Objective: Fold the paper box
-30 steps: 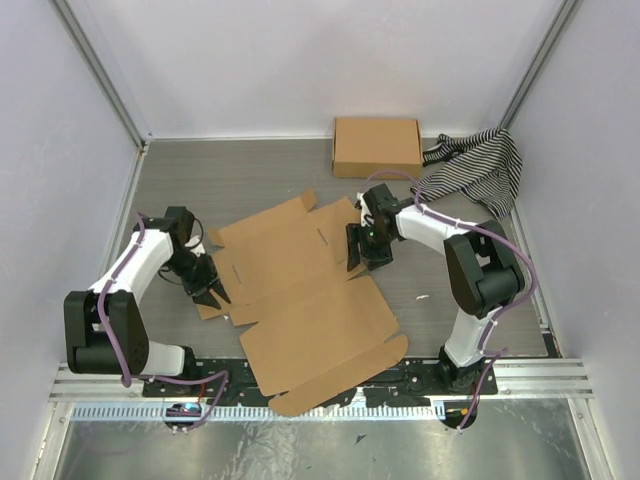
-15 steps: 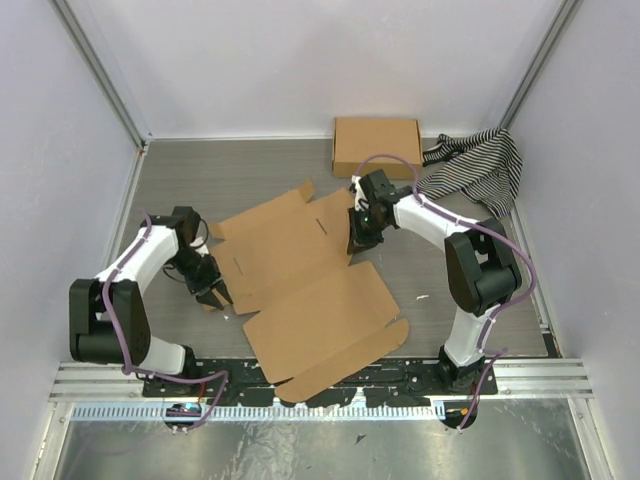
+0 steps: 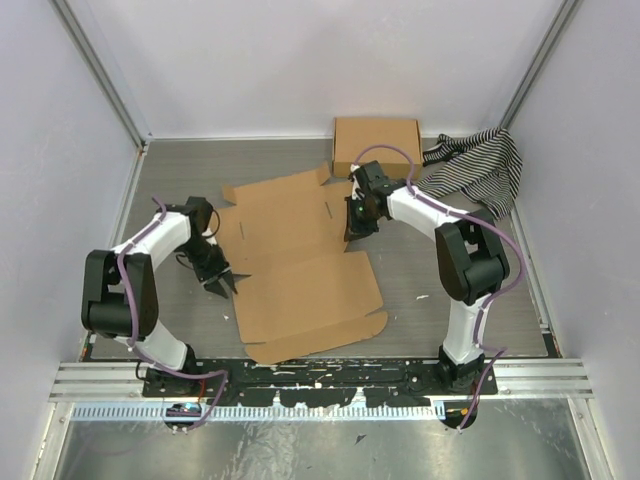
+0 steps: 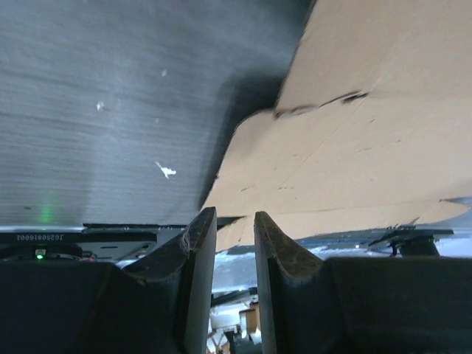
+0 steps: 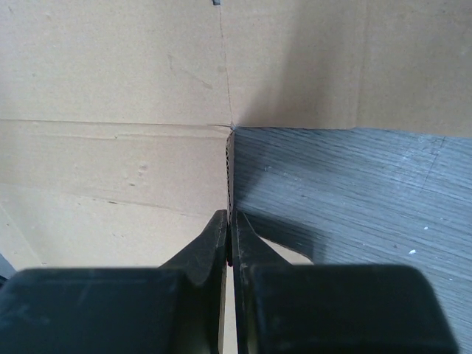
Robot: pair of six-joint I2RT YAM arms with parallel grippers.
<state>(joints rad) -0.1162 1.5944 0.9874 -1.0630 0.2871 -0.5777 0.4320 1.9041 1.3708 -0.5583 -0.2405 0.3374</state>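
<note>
paper box (image 3: 300,262) is an unfolded sheet lying mid-counter (image 3: 190,175), reaching toward the near edge. right claw (image 3: 352,232) is clamped on the sheet's far-right edge, jaws almost together on the cardboard. left claw (image 3: 222,281) sits at the sheet's left flap, jaws slightly apart; we can't tell if it's gripping. formed box (image 3: 376,146) sits at the far edge.

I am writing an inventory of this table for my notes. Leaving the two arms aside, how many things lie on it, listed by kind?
paper box (flat cardboard sheet, not yet formed): 1
formed cardboard box: 1
striped cloth: 1
Total: 3
</note>
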